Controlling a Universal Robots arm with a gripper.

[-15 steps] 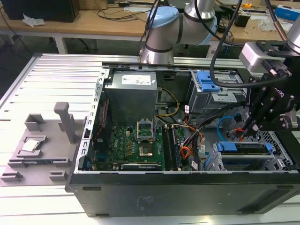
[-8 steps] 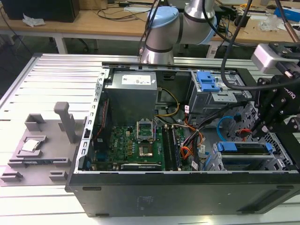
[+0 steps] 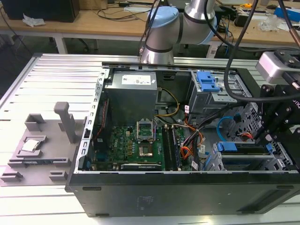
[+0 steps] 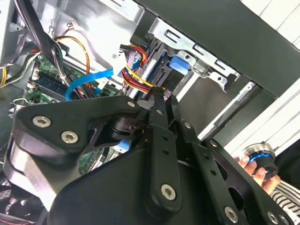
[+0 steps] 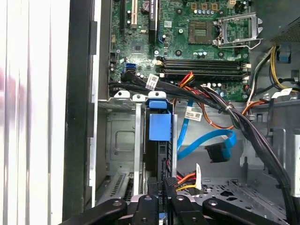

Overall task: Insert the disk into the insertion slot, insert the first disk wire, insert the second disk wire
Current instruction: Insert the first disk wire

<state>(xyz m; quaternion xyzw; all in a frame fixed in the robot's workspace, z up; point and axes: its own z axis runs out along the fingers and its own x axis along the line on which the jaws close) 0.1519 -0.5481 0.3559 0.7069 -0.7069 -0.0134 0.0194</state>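
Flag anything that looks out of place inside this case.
The blue cable hangs loose: its dark plug dangles in open space beside the disk, joined to nothing at that end. The gripper pinches the plug of the orange-red wire by the disk. Nothing looks damaged or spilled.

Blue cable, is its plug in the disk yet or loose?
Loose: the blue cable ends in a dark plug hanging free, apart from the disk.
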